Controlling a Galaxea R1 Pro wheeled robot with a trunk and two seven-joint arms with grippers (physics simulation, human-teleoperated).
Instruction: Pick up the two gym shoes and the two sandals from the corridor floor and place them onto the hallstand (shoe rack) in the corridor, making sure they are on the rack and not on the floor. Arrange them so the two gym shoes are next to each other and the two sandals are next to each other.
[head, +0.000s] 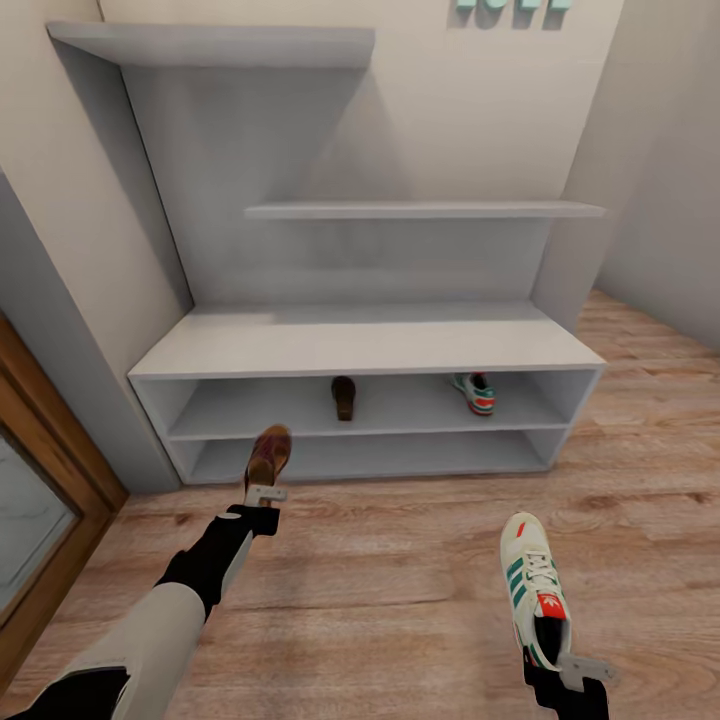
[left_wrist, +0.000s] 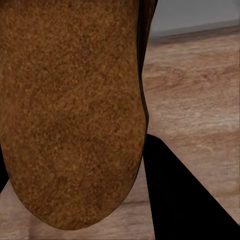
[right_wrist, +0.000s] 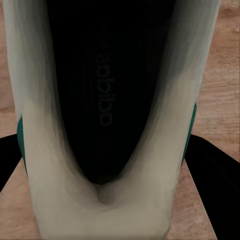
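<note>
Left tool (head: 263, 493) in the head view grips a brown sandal (head: 268, 457) by its heel before the hallstand (head: 365, 345), whose upper shelf carries the other sandal (head: 343, 397) and a gym shoe (head: 475, 392), while the right tool (head: 563, 668), half cut off by the frame edge, grips the second gym shoe (head: 534, 586) over the corridor floor (head: 380, 580). Left wrist view: the sandal's tan sole (left_wrist: 70, 110) hides the fingers. Right wrist view: the shoe's dark opening (right_wrist: 107, 95) and cream heel hide the fingers, its insole lettering barely legible.

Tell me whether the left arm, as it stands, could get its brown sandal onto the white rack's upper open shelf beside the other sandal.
Probably yes: the held brown sandal is before the white rack, with nothing between it and the shelved sandal.
</note>
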